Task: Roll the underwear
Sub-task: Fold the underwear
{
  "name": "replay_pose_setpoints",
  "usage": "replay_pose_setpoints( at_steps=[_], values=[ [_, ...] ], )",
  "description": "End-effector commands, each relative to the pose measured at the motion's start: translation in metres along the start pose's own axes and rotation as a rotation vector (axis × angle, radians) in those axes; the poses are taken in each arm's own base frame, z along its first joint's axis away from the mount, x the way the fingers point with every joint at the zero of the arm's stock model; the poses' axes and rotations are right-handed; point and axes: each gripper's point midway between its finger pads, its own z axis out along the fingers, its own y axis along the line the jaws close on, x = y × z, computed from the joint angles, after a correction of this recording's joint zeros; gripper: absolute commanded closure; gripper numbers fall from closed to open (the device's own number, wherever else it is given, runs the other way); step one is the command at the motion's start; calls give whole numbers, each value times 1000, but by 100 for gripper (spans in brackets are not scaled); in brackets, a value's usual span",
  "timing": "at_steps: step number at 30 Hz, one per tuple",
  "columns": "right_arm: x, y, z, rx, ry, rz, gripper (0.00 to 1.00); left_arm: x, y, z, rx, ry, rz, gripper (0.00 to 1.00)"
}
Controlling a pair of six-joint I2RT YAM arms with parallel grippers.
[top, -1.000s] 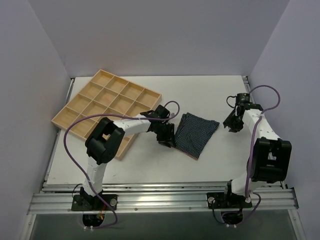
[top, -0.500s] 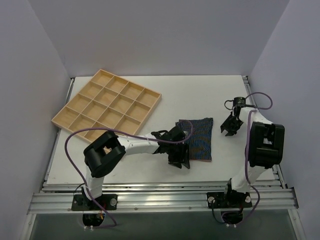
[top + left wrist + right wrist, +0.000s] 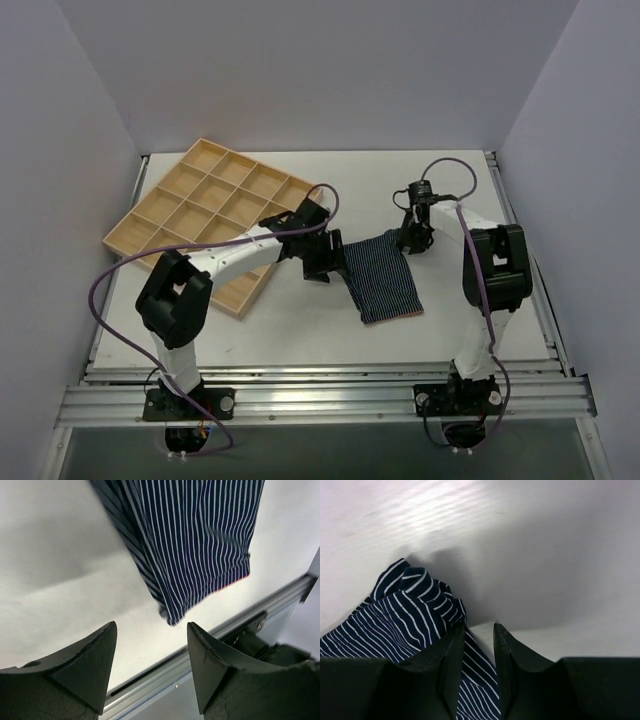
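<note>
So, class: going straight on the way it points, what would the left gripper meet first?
Probably the bare table, just short of the corner of the underwear, though depth is unclear.

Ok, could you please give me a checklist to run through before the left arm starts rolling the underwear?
1. Left gripper open and empty: ok.
2. Left gripper close to the underwear but not touching it: ok.
3. Underwear lying flat: not ok, its far corner is bunched at the right gripper.
4. Right gripper clamping that corner: cannot tell; the jaws are slightly apart with cloth in the gap.
5. Tray apart from the underwear: ok.
</note>
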Motion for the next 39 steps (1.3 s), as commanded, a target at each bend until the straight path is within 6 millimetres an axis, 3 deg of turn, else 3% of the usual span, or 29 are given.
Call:
replay_pose_setpoints(
  at_steps=[1,4,7,11,14,17,18,19,21,22,23,25,27,29,31,35,39],
  values=[
    [3,18,4,12,6,-111,74,-45,21,-32,-47,-87,-20,33],
    [4,24,-7,1,-8,-130,73,-66,42,-30,-73,-90,-56,33],
    [-3,13,-30,43,-46,-141,71,-80,50,-27,-88,-86,-68,33],
    [-9,9,-74,33,-102,-181,66,-86,45,-20,-65,-81,-76,34],
    [0,16,-101,-32,-133,-211,64,-90,36,-19,-23,-96,-94,34],
    [37,37,-111,-120,-107,-256,62,-94,28,-33,-12,-121,-87,36],
    [58,54,-114,-145,-95,-314,61,-96,29,-40,-27,-140,-86,36],
    [71,60,-119,-157,-98,-334,61,-96,27,-55,-37,-157,-86,36],
    [99,62,-115,-132,-87,-353,61,-101,31,-73,-60,-209,-91,36],
    [117,72,-121,-153,-87,-396,61,-102,27,-91,-49,-244,-87,36],
    [128,68,-118,-125,-89,-409,61,-102,29,-98,-52,-260,-99,35],
    [153,76,-121,-116,-88,-457,61,-100,44,-115,-65,-289,-134,34],
    [166,74,-118,-75,-100,-489,61,-97,66,-120,-90,-293,-188,34],
    [187,73,-116,-35,-88,-524,61,-97,74,-131,-80,-315,-208,34],
    [196,62,-111,31,-93,-520,61,-96,88,-137,-92,-320,-238,34],
    [223,62,-106,43,-94,-575,61,-94,98,-144,-92,-323,-246,34],
    [236,58,-96,105,-98,-611,63,-94,98,-149,-94,-328,-238,34]
  ],
)
